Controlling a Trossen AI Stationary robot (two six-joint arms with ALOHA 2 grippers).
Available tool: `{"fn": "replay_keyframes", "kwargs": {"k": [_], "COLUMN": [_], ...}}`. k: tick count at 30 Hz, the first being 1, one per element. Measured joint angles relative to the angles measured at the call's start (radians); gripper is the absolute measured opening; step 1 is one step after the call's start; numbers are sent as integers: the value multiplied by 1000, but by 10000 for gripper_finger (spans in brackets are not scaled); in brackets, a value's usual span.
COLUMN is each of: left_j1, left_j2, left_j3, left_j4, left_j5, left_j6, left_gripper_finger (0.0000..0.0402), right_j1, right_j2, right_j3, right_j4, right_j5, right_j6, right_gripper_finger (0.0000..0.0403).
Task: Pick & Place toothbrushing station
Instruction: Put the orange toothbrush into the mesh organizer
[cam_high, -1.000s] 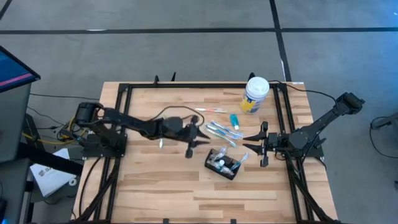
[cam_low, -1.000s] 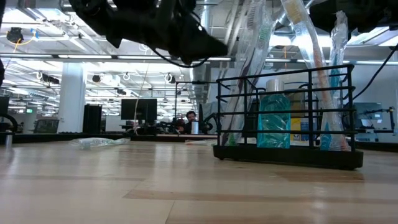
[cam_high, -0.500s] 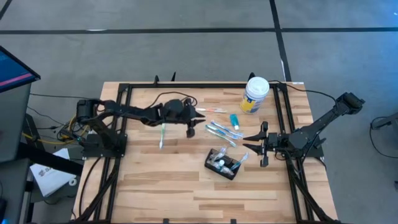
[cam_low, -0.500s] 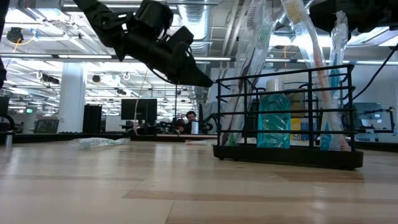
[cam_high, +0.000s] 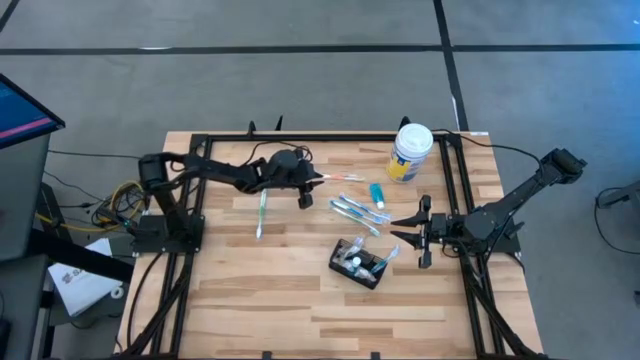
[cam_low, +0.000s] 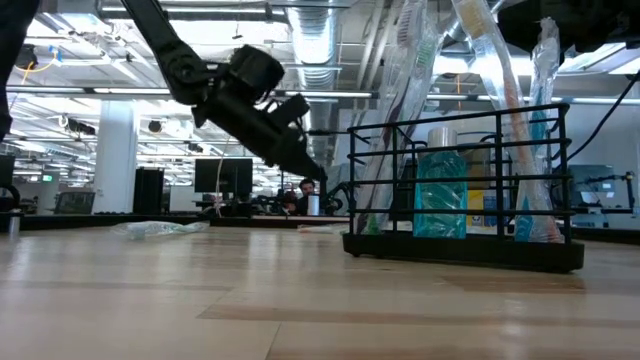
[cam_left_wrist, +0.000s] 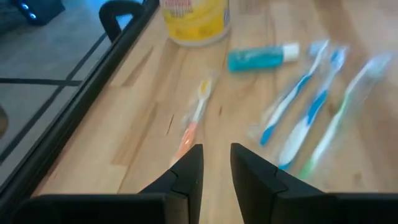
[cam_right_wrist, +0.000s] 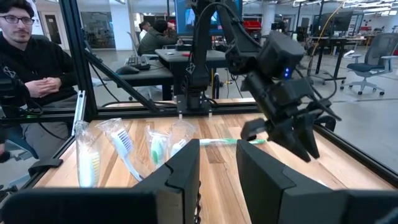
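Holding toothbrushes: toothbrushing station (cam_high: 360, 264).

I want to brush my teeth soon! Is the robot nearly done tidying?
Not yet. Brushes stand in the black holder. The empty left pincer hovers over an orange toothbrush; the right pincer waits. Blue toothbrushes and a tube lie loose.
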Motion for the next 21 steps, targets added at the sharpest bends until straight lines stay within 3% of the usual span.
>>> {"fn": "replay_keyframes", "kwargs": {"k": [10,21], "left_j1": [87,109], "left_j2": [22,78], "left_j3": [0,4], "left_j4": [7,21], "left_j5": [0,50], "left_j6": [31,31], "left_gripper_finger": [76,76], "right_j1": [0,0], "right_j2": [0,0], "right_j3": [0,0], "right_j4": [0,-2], "right_j5": [0,0], "right_j6": [0,0], "right_gripper_finger": [98,98]}}
